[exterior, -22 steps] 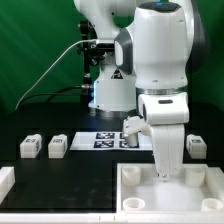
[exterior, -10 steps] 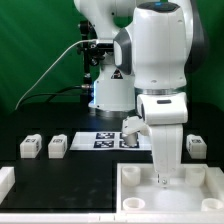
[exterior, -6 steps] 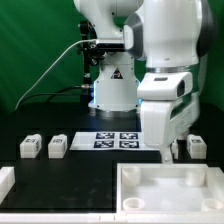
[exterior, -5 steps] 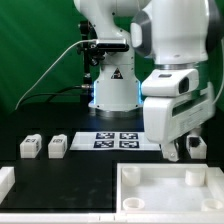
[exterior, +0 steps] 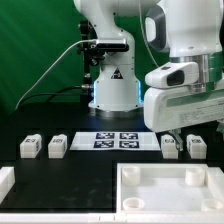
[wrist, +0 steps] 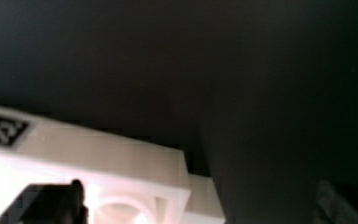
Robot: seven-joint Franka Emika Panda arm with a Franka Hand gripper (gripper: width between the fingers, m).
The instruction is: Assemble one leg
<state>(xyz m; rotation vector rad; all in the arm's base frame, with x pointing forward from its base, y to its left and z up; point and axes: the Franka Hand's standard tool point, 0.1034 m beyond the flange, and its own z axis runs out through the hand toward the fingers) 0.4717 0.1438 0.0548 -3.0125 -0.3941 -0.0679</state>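
Exterior view: the leg (exterior: 170,145) closest beneath the hand (exterior: 186,131) lies on the bench (exterior: 90,170), tag face visible, not yet gripped. A second leg (exterior: 196,146) sits just beside it, also under the hand. Two far legs (exterior: 29,147) (exterior: 58,146) lie well apart from the hand, beyond the marker board (exterior: 122,140). The tray-like piece (exterior: 150,167) rests on the bench in front of the hand, its corner sockets unfilled as far as can be seen.

The hand hangs above both near legs without touching either. In the wrist view its dark fingers (wrist: 51,203) stand wide apart with nothing held between them, so it is spread and carries nothing. A white part with a tag at its edge (wrist: 87,165) also shows there, too blurred to identify.

Likely hazards:
- **Collision:** because the two near legs lie so close together, a descent slightly off centre could land a finger on top of one leg or push the neighbour aside.
- **Poor grip:** the stubby, smooth plastic block may twist or slip if caught near a corner.
- **Jammed seating:** a tilted leg would probably jam against the tray-like piece rather than seat in it.
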